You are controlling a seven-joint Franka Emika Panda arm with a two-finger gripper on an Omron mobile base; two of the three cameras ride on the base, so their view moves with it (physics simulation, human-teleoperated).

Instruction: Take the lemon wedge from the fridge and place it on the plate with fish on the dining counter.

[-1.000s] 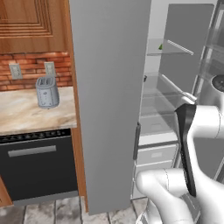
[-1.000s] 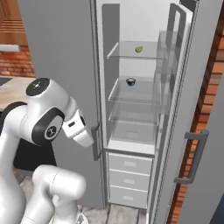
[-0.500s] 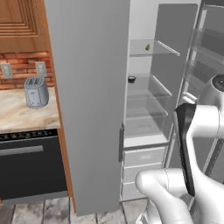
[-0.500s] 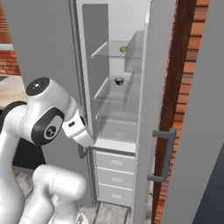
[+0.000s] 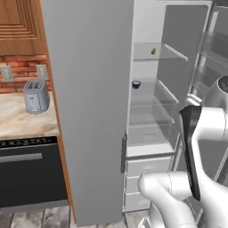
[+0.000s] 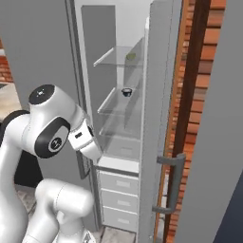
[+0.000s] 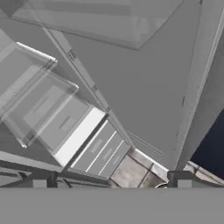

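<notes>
One small, perhaps yellow-green lemon wedge on the open fridge's top shelf; gripper spread wide, empty.

Glass top shelf in the fridge carries the lemon wedge; the shelf below holds a small dark bowl.

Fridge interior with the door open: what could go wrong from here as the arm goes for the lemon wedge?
1. The lemon wedge sits far back on the top glass shelf, so the reach is long and high; the arm may strike a shelf edge.
2. A small dark bowl stands one shelf below and could be knocked.
3. The open claw points at the drawers, far off target.
</notes>
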